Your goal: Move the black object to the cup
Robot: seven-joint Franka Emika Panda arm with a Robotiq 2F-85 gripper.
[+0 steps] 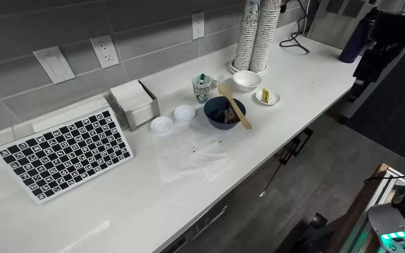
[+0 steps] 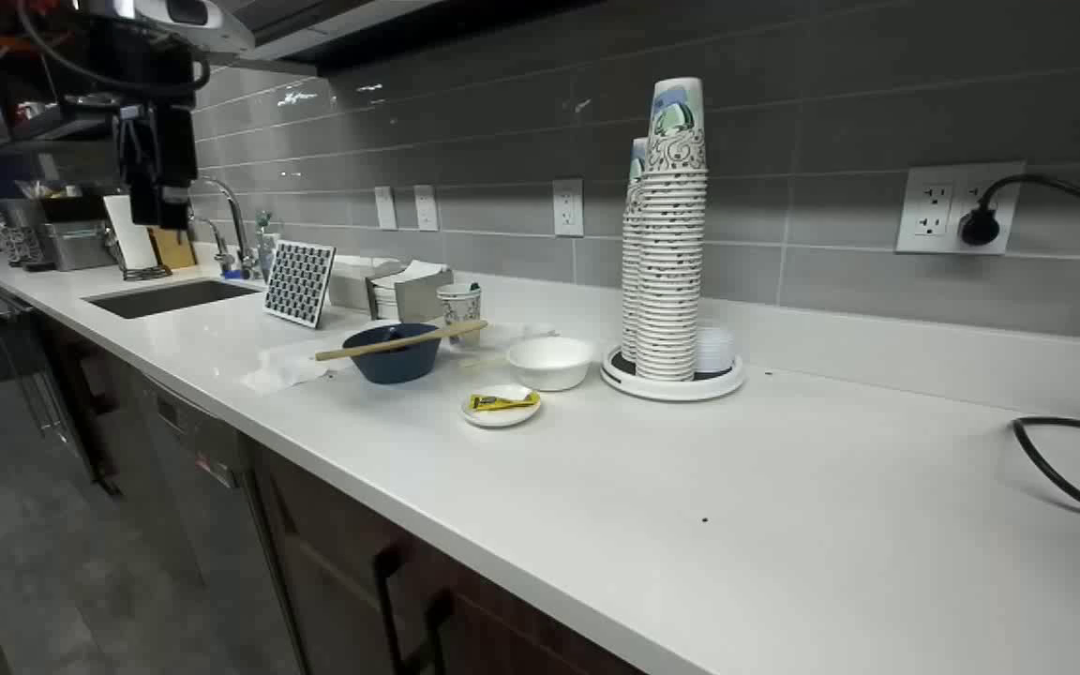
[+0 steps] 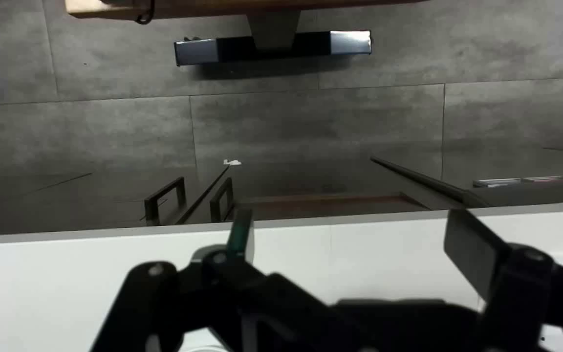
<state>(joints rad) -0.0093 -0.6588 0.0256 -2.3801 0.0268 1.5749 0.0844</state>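
In the wrist view, the gripper (image 3: 352, 234) has its blocky black fingers (image 3: 472, 252) spread wide, facing each other; the smooth white countertop (image 3: 379, 264) shows between them, its straight edge meeting dark cabinet fronts (image 3: 320, 205) with rectangular bar handles (image 3: 165, 189); beyond lie mottled grey floor tiles (image 3: 320, 117).

In an exterior view, a round dark blue bowl (image 1: 220, 124) with sloping walls carries a flat wooden spoon (image 1: 237, 109) across its rim; just past it sits the short pale cup (image 1: 218, 80), round and plain, between a patterned paper cup (image 1: 201, 93) and a smooth white bowl (image 1: 246, 86); tiny black specks (image 1: 220, 141) lie on and near thin, creased white napkins (image 1: 207, 158), and a lone speck (image 1: 312, 82) rests on the countertop well apart from them (which one is the black object I cannot tell, and they are too small to show a shape); a rigid checkered board (image 1: 65, 154) stands tilted beside a grey metal napkin holder (image 1: 155, 109).

In an exterior view, ribbed, close-nested stacks of paper cups (image 2: 673, 272) rise from a round white tray (image 2: 673, 395); a thin yellow packet (image 2: 502, 401) lies on a shallow white dish (image 2: 501, 421); a round black plug (image 2: 978, 226) sits in a wall outlet (image 2: 934, 206) against long grey tiles (image 2: 859, 112); the gripper hangs in the air, tips pointing down, well apart from the bowls.
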